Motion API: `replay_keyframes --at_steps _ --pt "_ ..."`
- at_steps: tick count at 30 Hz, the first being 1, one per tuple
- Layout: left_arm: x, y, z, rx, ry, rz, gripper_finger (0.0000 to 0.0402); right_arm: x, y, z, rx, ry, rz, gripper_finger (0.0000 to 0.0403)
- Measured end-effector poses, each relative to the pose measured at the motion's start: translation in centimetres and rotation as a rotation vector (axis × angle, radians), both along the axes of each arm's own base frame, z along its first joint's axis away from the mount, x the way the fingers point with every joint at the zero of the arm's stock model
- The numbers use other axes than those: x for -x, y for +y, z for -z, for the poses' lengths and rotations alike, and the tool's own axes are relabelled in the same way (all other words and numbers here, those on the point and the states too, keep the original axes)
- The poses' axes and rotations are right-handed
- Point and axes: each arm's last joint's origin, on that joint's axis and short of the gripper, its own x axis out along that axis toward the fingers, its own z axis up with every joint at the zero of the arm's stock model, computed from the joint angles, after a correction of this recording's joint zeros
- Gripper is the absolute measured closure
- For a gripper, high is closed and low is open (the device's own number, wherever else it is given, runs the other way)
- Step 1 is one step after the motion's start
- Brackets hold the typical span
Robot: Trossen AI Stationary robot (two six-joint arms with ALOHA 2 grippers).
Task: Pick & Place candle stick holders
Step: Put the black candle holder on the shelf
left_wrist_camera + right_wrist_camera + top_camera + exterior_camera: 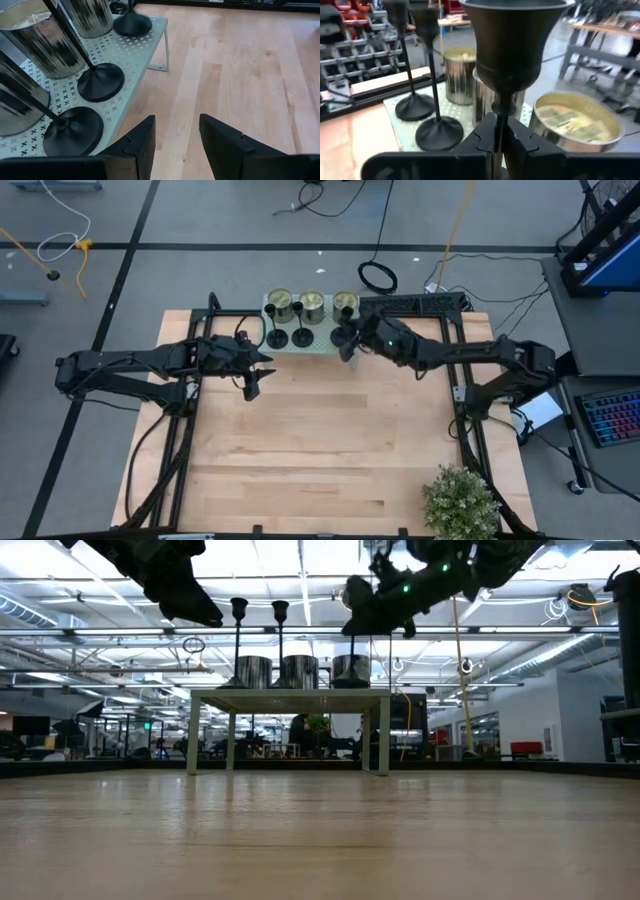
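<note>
The right claw [499, 137] is clamped on the thin stem of one candle stick holder [507, 45], at the right end of the little white rack [322, 348]. The other two holders [288, 335] stand on the rack in front of three shiny tins [312, 303]. The left claw [177, 137] hangs just left of the rack, its fingers apart, holding nothing.

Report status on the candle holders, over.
Right gripper shut on third holder's stem above the shelf. Left gripper open, empty, beside the shelf. Two holders on the shelf before three tins. Nothing blocking.
</note>
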Motion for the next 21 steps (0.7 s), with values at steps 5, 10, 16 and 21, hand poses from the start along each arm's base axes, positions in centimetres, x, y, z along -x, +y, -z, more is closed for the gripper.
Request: replay_keyframes --at_steps 5,10,16,21 --pt "0.0 0.0 0.0 -0.008 0.003 0.005 0.0243 -0.4 -1.2 1.1 -0.034 0.014 -0.038 0.0391" --pt "0.0 0.0 0.0 -0.008 0.003 0.005 0.0243 -0.6 -1.2 1.4 -0.02 0.03 -0.04 0.0375" --pt "0.0 0.0 0.0 -0.007 0.002 0.005 0.0243 -0.6 -1.2 1.4 -0.004 0.039 -0.044 0.0339" --pt "0.0 0.0 0.0 -0.005 0.002 0.003 0.0243 -0.6 -1.2 1.3 0.016 0.049 -0.049 0.0299"
